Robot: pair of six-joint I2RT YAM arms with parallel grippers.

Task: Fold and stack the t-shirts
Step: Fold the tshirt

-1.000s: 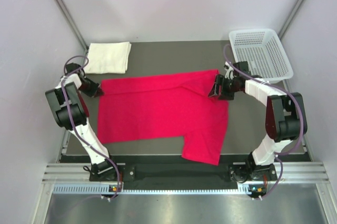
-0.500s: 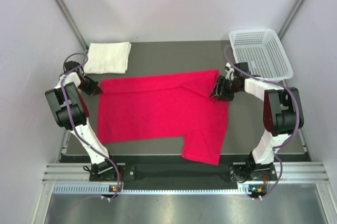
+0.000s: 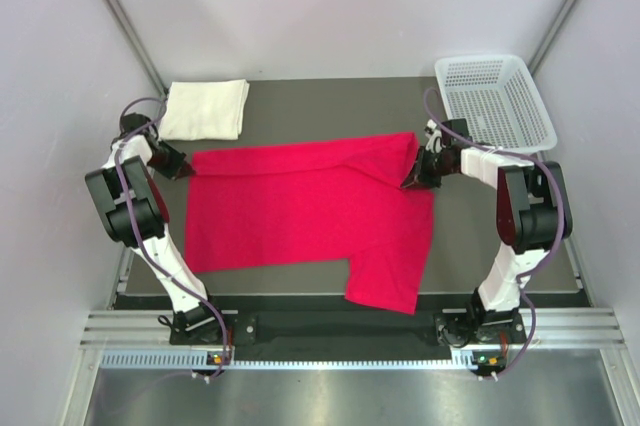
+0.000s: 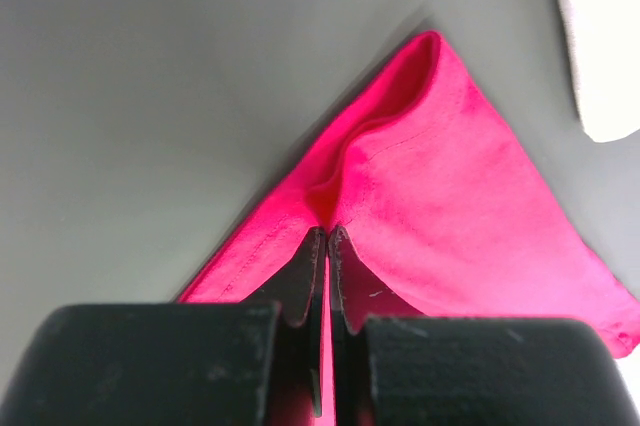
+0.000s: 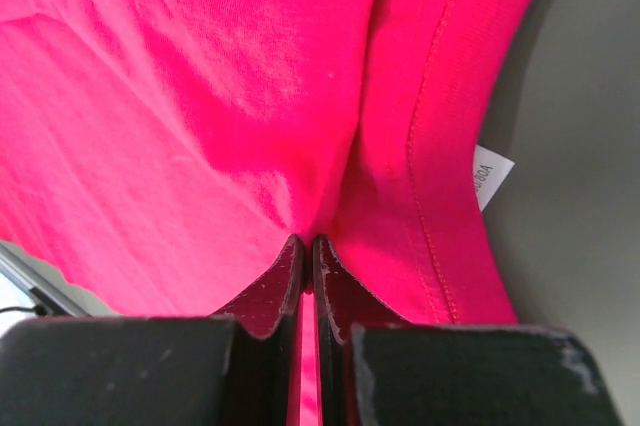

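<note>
From above, on the dark bench [image 3: 330, 106]: one red t-shirt [image 3: 300, 211], spread out flat in the middle, with one part sticking out toward 5 o'clock. Over in the 10 o'clock corner, one cream-white t-shirt [image 3: 205, 109], already folded into a neat square. Over at 2 o'clock, one white basket [image 3: 495, 96], with nothing seen inside. Two arms, one on each side. Left pincer [image 3: 178, 168] down at the 10 o'clock corner of the red cloth, right pincer [image 3: 412, 174] down at the 2 o'clock corner.

Up close from the left wrist: left pincer [image 4: 327, 236] squeezed tight on a pointy corner of the red t-shirt [image 4: 450, 196], with a thin strip of red caught between the two black fingers. Grey bench [image 4: 150, 96] at 10 o'clock, and a bit of the cream-white t-shirt [image 4: 600, 36] at 2 o'clock.

Up close from the right wrist: right pincer [image 5: 305, 244] clamped on the red t-shirt [image 5: 180, 96] too, with a little ridge of cloth pulled up at the tips. Stitched hem at 3 o'clock, and one small white label [image 5: 490, 176] peeking out beside it.

Probably light, soft and floppy, so sure to sag and bend wherever not held. Not slippery, and not easy to break. Best to hold by the corners and hems, both sides at once, and to lift evenly to keep the fold straight.
</note>
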